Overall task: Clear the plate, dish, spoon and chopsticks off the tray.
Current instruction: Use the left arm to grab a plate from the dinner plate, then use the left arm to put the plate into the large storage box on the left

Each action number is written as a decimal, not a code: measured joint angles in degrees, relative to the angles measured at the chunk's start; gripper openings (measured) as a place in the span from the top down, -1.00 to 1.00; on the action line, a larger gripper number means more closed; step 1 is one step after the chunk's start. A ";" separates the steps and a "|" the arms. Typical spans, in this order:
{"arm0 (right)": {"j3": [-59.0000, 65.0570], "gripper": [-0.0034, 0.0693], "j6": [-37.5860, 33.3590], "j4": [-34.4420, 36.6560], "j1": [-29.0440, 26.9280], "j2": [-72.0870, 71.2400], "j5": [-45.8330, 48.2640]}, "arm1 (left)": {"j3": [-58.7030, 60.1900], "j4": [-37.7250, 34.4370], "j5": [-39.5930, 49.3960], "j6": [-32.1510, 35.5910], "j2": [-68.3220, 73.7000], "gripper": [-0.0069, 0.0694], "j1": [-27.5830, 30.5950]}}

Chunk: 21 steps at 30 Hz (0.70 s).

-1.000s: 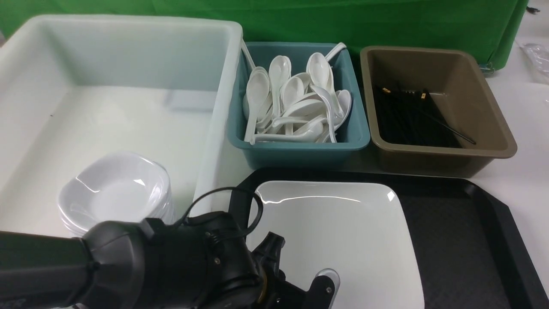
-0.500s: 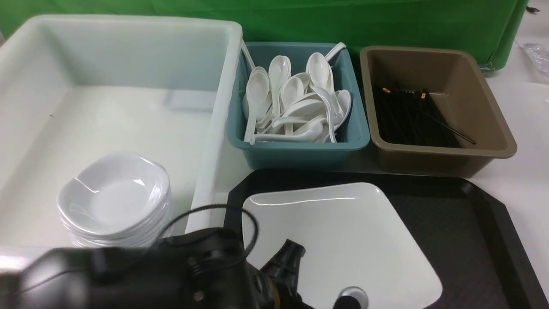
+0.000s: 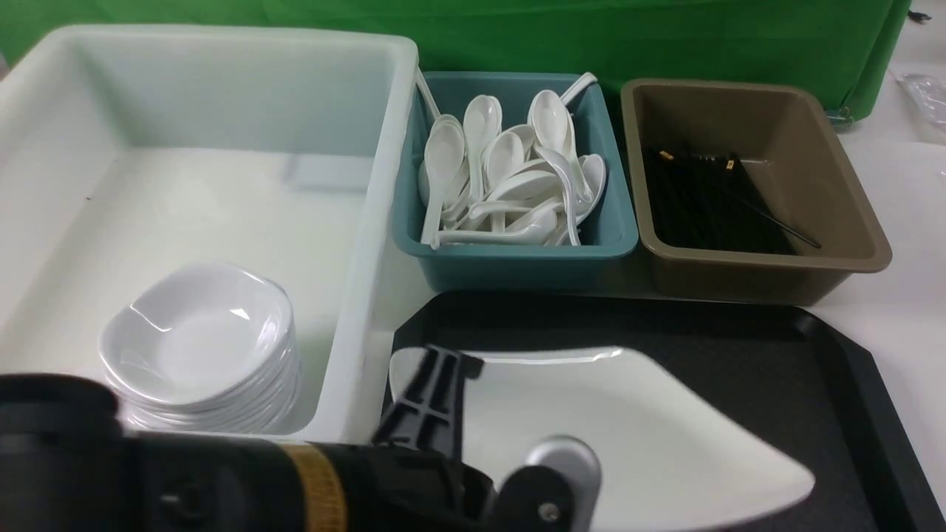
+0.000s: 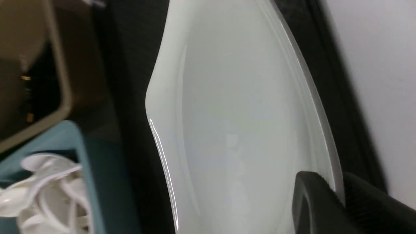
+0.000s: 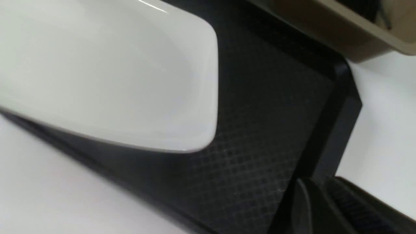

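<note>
Since a second ago the left gripper (image 3: pixel 502 414) has gone from half open to clamped on the plate (image 3: pixel 650 428) and has tipped it: the plate lay flat on the tray (image 3: pixel 776 355) then, and now its gripped side stands raised while the opposite corner slopes down toward 4 o'clock in the front view. The jaws are all but closed, with the plate's rim pinched between them; in the left wrist view one of the fingers (image 4: pixel 312 208) lies on the glossy white face and the other sits under the rim. The plate is over the tray, tilted, at about 6 o'clock in the front view; whether its low corner touches the textured floor I cannot tell. The right gripper (image 5: pixel 326 204) shows only in its own wrist view, jaws narrow, with the tray's raised rim well below the two fingers, so it is in the air, not closed on that rim. Outward from the tray, a teal tub (image 3: pixel 517 258) at 12 o'clock holds a heap of white spoons (image 3: pixel 510 185), a brown tub (image 3: pixel 739 273) at 1 o'clock holds black chopsticks (image 3: pixel 709 207) with gold bands, and a big white tub (image 3: pixel 222 96) from 9 to 11 o'clock holds a stack of small dishes (image 3: pixel 199 332) in its near corner. A green cloth (image 3: pixel 591 37) hangs behind the tubs, and the white tabletop (image 3: pixel 902 295) shows at 3 o'clock.
</note>
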 joint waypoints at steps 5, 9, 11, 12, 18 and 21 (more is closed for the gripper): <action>-0.84 0.67 5.27 -3.87 0.00 0.00 1.05 | 0.04 -0.05 -0.52 -0.14 -5.95 0.74 0.00; -3.57 0.74 8.76 -5.03 0.00 0.00 1.86 | 0.21 3.04 -0.97 -4.12 -9.75 0.74 -0.02; -5.15 0.83 9.46 -5.08 0.00 0.00 1.44 | 0.21 8.94 -0.72 -10.71 -10.94 0.73 -0.02; -5.93 0.84 9.74 -5.08 0.00 0.00 0.87 | 0.21 13.15 -0.05 -14.10 -11.31 0.73 -0.02; -7.18 0.85 9.56 -2.42 0.00 2.62 -4.43 | 0.21 29.36 4.71 -25.43 -11.02 0.73 5.95; -7.24 0.85 6.61 0.85 0.00 4.82 -8.22 | 0.21 31.15 4.05 -26.11 -9.49 0.73 13.53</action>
